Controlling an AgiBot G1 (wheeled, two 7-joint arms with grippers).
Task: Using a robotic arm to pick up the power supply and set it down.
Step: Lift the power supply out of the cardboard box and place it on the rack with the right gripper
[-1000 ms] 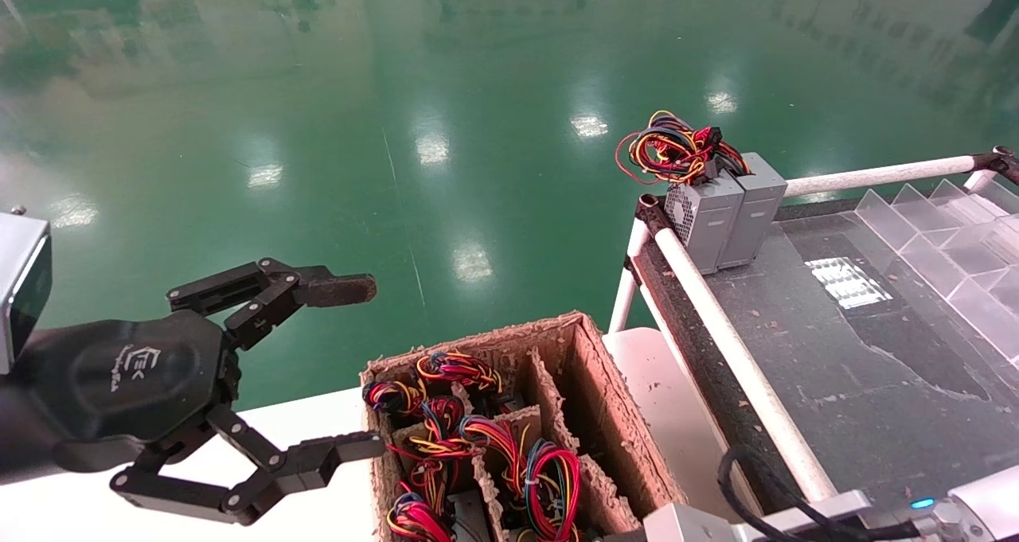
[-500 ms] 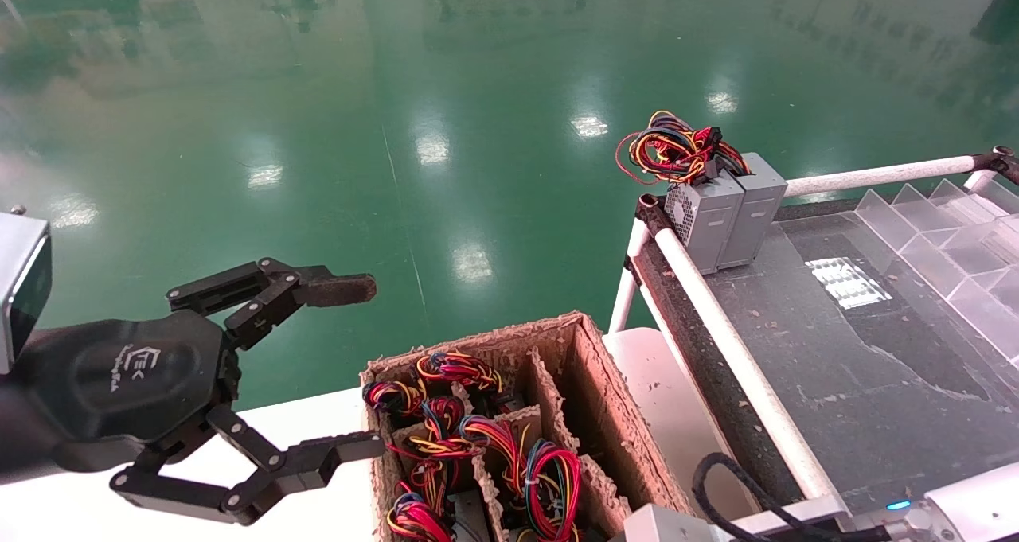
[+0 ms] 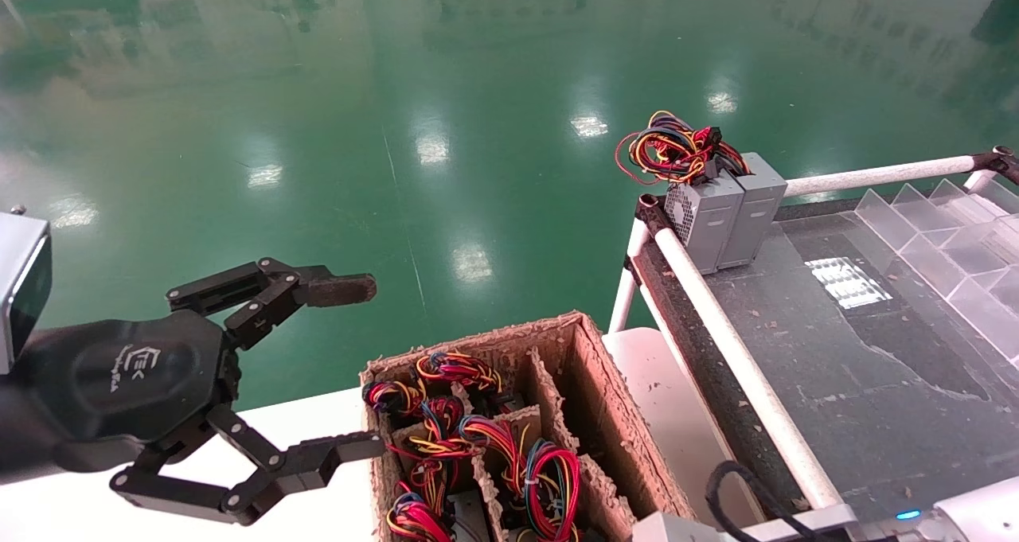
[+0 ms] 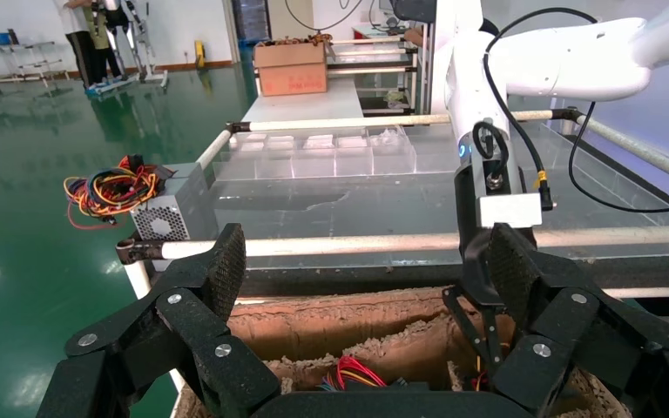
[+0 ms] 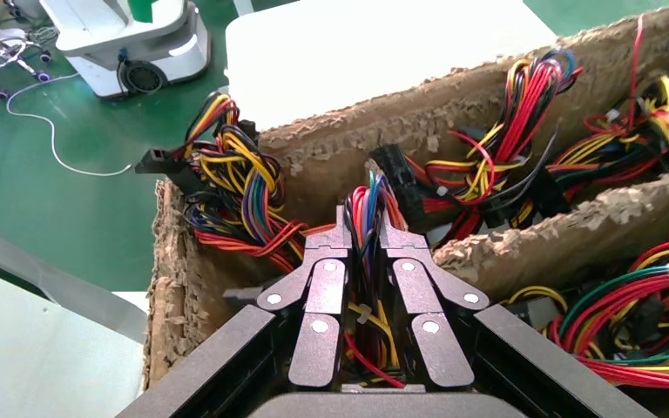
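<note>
My right gripper (image 5: 366,231) is down inside the cardboard box (image 5: 174,287), shut on the upright red, blue and black wire bundle (image 5: 368,202) of a power supply whose grey body is hidden below. In the head view only that arm's silver wrist housing (image 3: 677,528) shows at the bottom edge. Two more grey power supplies (image 3: 720,216) stand on the table's far corner with tangled wires (image 3: 675,148) on top. My left gripper (image 3: 362,367) hangs open left of the box, holding nothing.
The cardboard box (image 3: 593,383) has paper dividers and several coloured wire bundles (image 3: 509,454). A dark table (image 3: 868,383) with a white rail (image 3: 732,351) lies to the right, with clear plastic bins (image 3: 947,247) at its back. A white table (image 3: 334,415) is under the box.
The right arm's wrist housing and cable loop at the bottom edge shifted a little and sank lower. The left gripper has not moved.
</note>
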